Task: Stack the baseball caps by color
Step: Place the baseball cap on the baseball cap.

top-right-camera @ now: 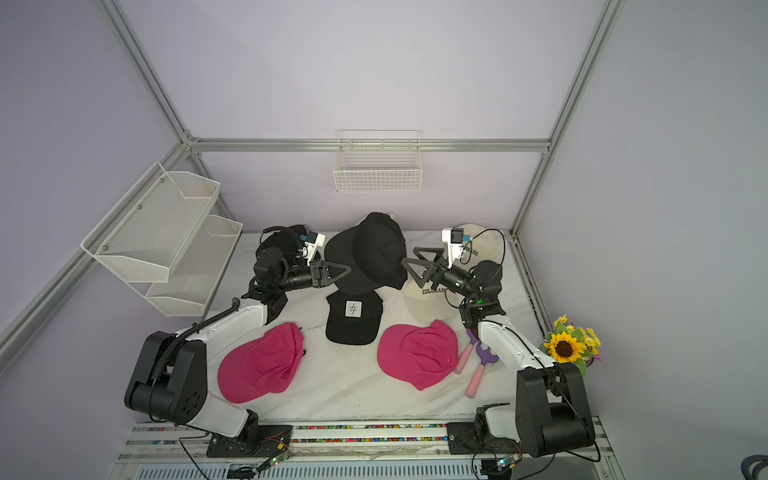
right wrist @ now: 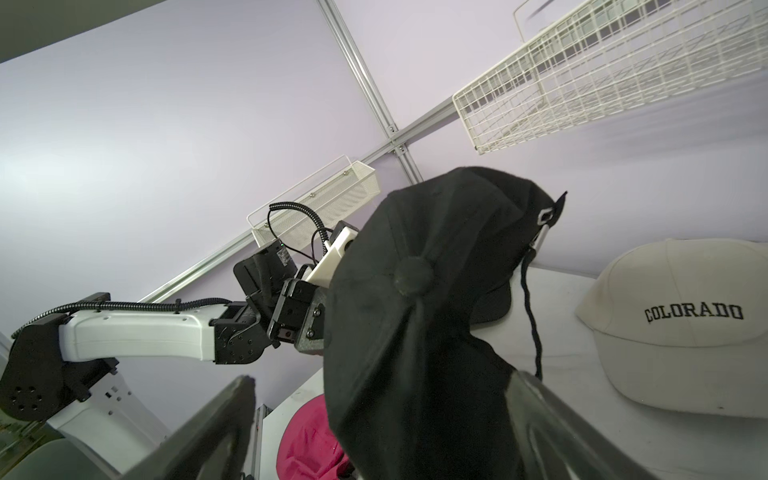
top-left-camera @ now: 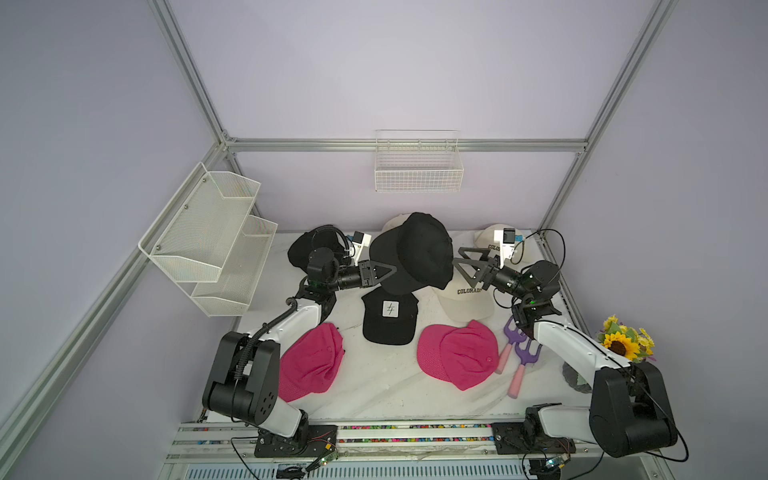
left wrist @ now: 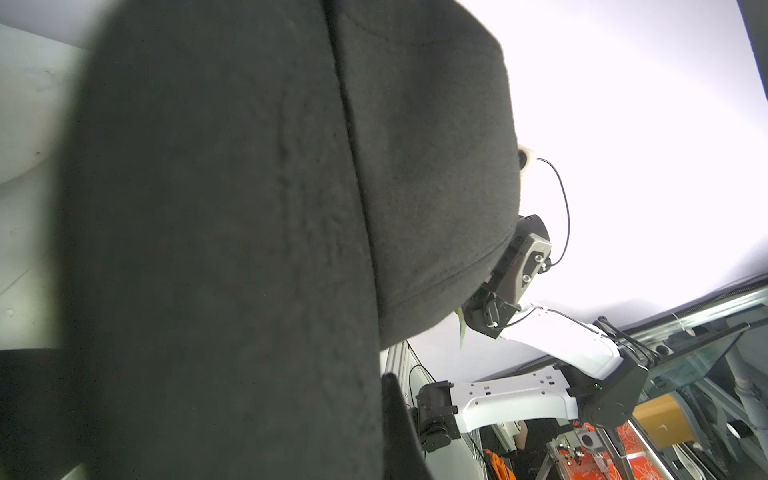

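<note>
The black cap (top-left-camera: 415, 253) hangs above the back middle of the desk (top-left-camera: 374, 386). Its long axis runs back to front, strap end rearward, crown button facing the right arm. The left fingers (top-left-camera: 380, 273), pressed together, pinch its edge. The right fingers (top-left-camera: 468, 269) stand spread just beside the crown. Both wrists are level and point inward.

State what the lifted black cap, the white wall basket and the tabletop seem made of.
Lifted black cap: soft woven fabric, matte; stitched seams, drooping folds. White wall basket: probably coated metal wire; thin rigid grid, even white finish. Tabletop: marble-look sheet or stone, smooth; grey veins on white, real material unclear.
</note>
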